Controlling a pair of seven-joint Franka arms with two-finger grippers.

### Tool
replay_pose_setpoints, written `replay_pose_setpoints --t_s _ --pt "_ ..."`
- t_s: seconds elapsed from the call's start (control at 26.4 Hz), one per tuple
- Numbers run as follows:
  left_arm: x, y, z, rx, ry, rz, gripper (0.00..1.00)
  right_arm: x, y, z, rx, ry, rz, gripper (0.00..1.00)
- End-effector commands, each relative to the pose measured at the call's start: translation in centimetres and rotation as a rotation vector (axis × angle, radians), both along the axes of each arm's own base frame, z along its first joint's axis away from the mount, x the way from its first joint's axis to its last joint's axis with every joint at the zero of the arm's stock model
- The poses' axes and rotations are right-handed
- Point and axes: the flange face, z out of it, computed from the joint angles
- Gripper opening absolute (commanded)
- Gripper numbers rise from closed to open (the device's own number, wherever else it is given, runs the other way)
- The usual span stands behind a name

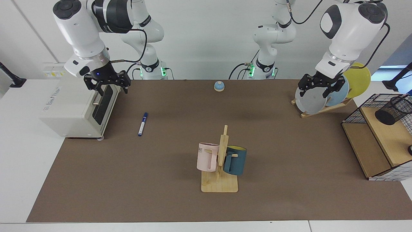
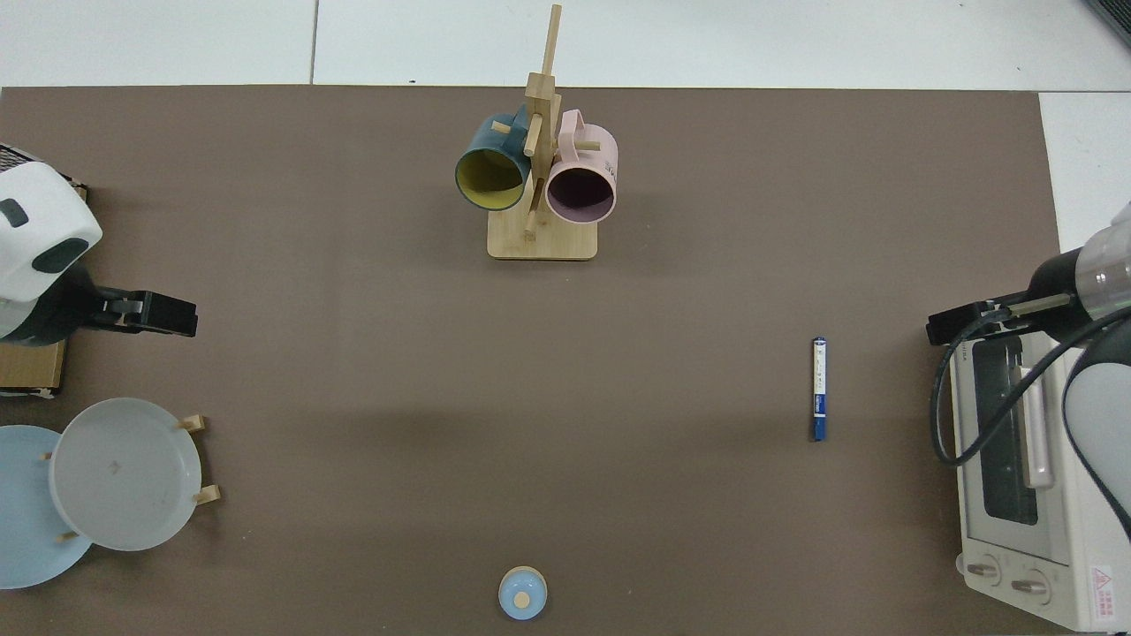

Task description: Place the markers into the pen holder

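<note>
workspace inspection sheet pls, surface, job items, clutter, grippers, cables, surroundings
Surface: brown mat over a white table.
Job's things: marker lies flat on the mat, apart from everything; pen holder stands upright on the wooden shelf of the wire basket.
Clutter: mug rack with pink mug and teal mug; plate rack with plates; toaster oven; small blue bell.
Grippers: right gripper open, above the oven; left gripper open, in front of the plates; neither holds anything.
Cables: black cable loops over the oven.
Surroundings: white wall, black stands at the table edges.
</note>
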Motion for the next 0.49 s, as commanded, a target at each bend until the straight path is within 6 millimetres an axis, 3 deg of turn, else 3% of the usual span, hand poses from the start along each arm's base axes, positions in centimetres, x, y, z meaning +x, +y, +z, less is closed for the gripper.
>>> replay_pose_setpoints --t_s 0.0,0.45 --pt "-0.06 0.01 0.07 0.018 -0.016 -0.007 1.00 -0.75 -0.26 0.05 0.008 -0.002 0.004 1.00" --pt "-0.07 -0.33 0.01 0.018 -0.017 -0.013 1.00 -0.71 -0.04 0.80 0.023 -0.024 0.006 1.00"
